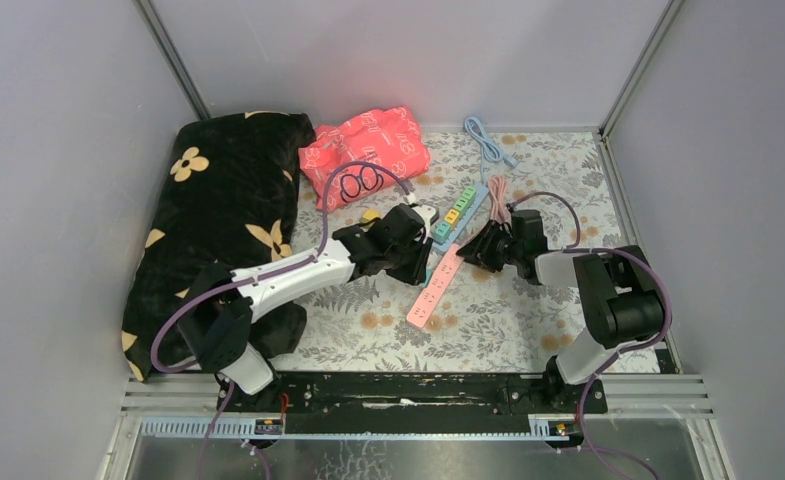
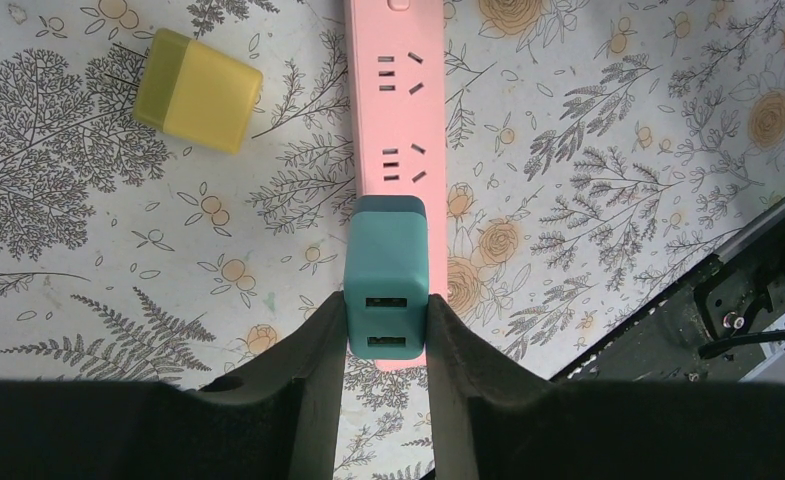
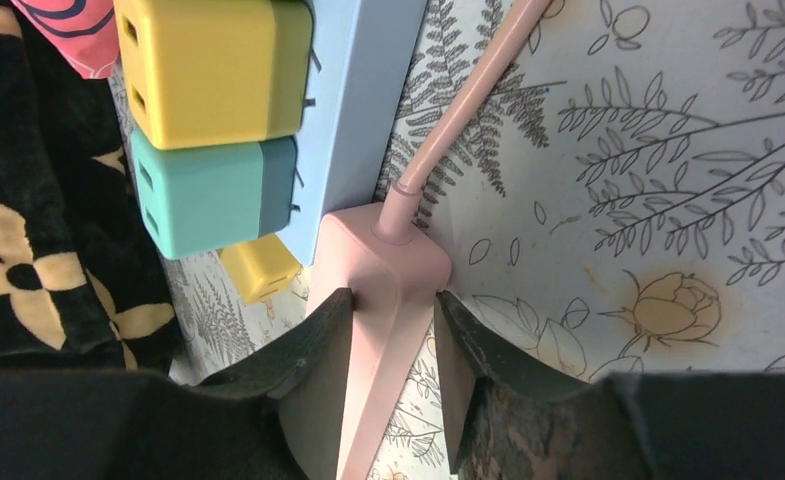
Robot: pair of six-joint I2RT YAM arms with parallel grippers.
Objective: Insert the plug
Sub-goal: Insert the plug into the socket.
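Fingers of the left hand, matte black, clench the teal plug, a boxy plastic block with 2 USB slots, over the smooth, flat pink power strip on the floral-print tabletop. The right hand is part open at the strip's wedge-shaped cord end.

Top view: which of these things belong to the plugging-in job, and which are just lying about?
In the job: teal plug, held by left tool; pink power strip, not yet held by right tool.
Lying about: yellow plug, blue power strip, black flowered cushion, red bag, blue cable.
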